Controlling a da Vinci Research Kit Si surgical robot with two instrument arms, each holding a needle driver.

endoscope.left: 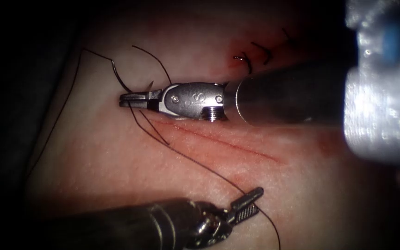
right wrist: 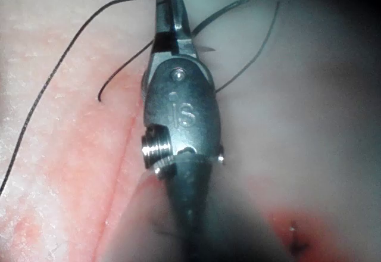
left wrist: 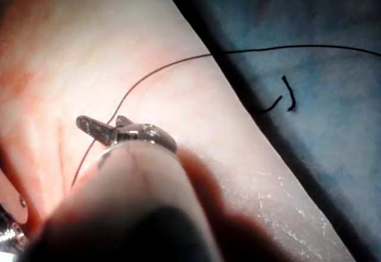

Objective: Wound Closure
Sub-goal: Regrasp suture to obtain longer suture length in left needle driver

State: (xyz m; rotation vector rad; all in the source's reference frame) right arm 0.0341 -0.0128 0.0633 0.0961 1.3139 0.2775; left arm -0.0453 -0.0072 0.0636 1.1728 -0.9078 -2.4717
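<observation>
My right tool (endoscope.left: 129, 99) reaches in over the tissue (endoscope.left: 93, 153), just above the left end of the cut (endoscope.left: 228, 144). Its jaws are shut on the thread; behind them is a dark curved piece (endoscope.left: 119, 76), thicker than the thread, which looks like the needle, not held. In the right wrist view this piece (right wrist: 217, 15) leaves the right tool (right wrist: 168, 3) sideways. Thread (endoscope.left: 195, 159) runs from these jaws down to my left tool (endoscope.left: 250, 203). The left tool (left wrist: 106, 125) is open, and the thread (left wrist: 149, 77) passes between its jaws.
Finished stitches (endoscope.left: 255, 54) with red fluid (endoscope.left: 234, 62) lie beyond the right tool's shaft. A long strand (endoscope.left: 54, 125) loops over the tissue's left side. Cut thread ends (left wrist: 289, 92) lie on the blue drape (left wrist: 321, 143) beside the tissue.
</observation>
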